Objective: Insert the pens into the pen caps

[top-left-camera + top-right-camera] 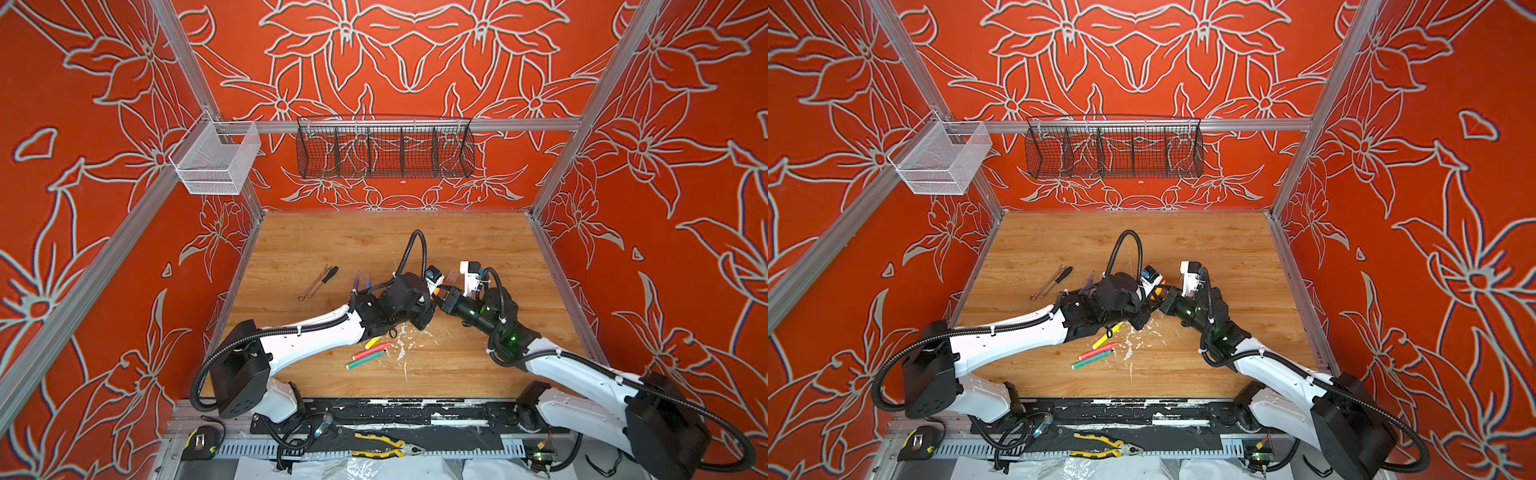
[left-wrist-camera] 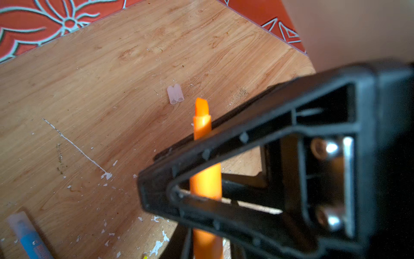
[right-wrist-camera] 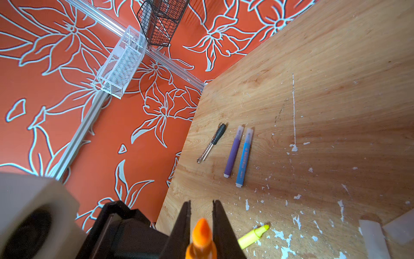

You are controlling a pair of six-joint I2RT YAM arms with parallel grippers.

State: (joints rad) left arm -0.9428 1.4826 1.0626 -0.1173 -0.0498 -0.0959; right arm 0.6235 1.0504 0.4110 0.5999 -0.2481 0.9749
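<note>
An orange pen (image 2: 202, 125) is held above the table's middle where both grippers meet, its bare chisel tip pointing at two pen caps (image 2: 175, 94) lying side by side. My right gripper (image 3: 201, 208) is shut on the orange pen (image 3: 201, 233). The fingers of my left gripper (image 2: 210, 249) flank the pen lower down, with a thin gap on one side. In both top views the grippers (image 1: 434, 300) (image 1: 1158, 296) hide most of the pen. Purple (image 3: 233, 154) and blue (image 3: 244, 157) pens lie capped. Yellow (image 1: 372, 343), pink-red (image 1: 371, 351) and green (image 1: 365, 360) pens lie uncapped.
A wrench and screwdriver (image 1: 318, 282) lie left of the capped pens. White paint flecks (image 1: 401, 345) spot the wood. Wire baskets (image 1: 384, 149) (image 1: 216, 160) hang on the walls. Yellow-handled pliers (image 1: 386, 446) and a tape measure (image 1: 199, 442) sit in front of the table edge.
</note>
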